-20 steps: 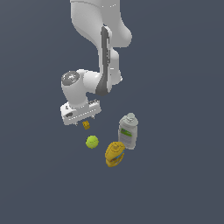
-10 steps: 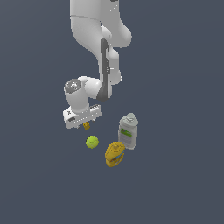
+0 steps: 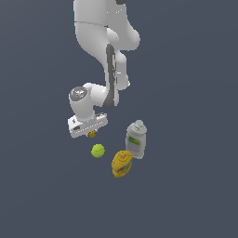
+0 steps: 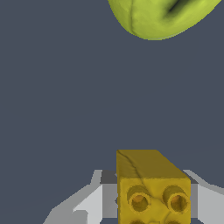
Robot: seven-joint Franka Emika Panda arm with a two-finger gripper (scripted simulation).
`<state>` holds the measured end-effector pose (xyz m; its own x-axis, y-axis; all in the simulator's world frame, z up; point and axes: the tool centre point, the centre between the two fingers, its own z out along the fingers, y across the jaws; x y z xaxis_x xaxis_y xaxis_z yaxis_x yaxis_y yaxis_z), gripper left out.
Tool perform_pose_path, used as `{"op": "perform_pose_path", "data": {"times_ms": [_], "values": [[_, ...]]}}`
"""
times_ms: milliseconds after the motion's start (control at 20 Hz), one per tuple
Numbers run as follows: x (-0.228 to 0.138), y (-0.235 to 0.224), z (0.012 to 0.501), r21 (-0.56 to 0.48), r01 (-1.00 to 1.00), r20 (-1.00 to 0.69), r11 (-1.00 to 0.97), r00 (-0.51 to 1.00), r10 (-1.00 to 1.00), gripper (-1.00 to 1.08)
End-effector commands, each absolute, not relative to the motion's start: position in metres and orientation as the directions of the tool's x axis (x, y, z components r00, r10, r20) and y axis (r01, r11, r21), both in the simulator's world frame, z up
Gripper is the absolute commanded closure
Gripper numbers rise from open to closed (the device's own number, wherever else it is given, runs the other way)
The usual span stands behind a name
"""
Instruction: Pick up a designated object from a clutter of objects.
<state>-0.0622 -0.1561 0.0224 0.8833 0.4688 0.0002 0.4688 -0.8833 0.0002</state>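
The designated object, a tiny orange-yellow studded block (image 3: 92, 135), sits between the fingers of my gripper (image 3: 91, 132), which is shut on it. The wrist view shows the block (image 4: 148, 175) close up, with grey fingers (image 4: 94, 201) pressed against both of its sides. The rest of the clutter lies close by. A yellow-green ball (image 3: 97, 150) is just below the block in the exterior view, and it also fills one edge of the wrist view (image 4: 159, 15). I cannot tell whether the block touches the floor.
A grey-white bottle with a green label (image 3: 136, 140) stands to the exterior view's right of the ball. A yellow-orange rounded container (image 3: 122, 163) lies in front of the bottle. The floor is plain dark grey.
The hand has shifted slightly toward the exterior view's right and a little lower, with the block still between its fingers. The ball, bottle and container have not moved.
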Motion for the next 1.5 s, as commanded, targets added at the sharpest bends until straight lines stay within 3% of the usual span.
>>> {"op": "perform_pose_path", "data": {"times_ms": [0, 750, 1450], "values": [[-0.062, -0.156, 0.022, 0.0, 0.469, 0.0, -0.883, 0.883, 0.469, 1.08], [-0.057, -0.137, 0.046, 0.0, 0.469, 0.0, -0.883, 0.883, 0.469, 1.08], [-0.032, -0.048, 0.157, 0.002, 0.468, -0.001, -0.884, 0.884, 0.468, 1.08]]}}
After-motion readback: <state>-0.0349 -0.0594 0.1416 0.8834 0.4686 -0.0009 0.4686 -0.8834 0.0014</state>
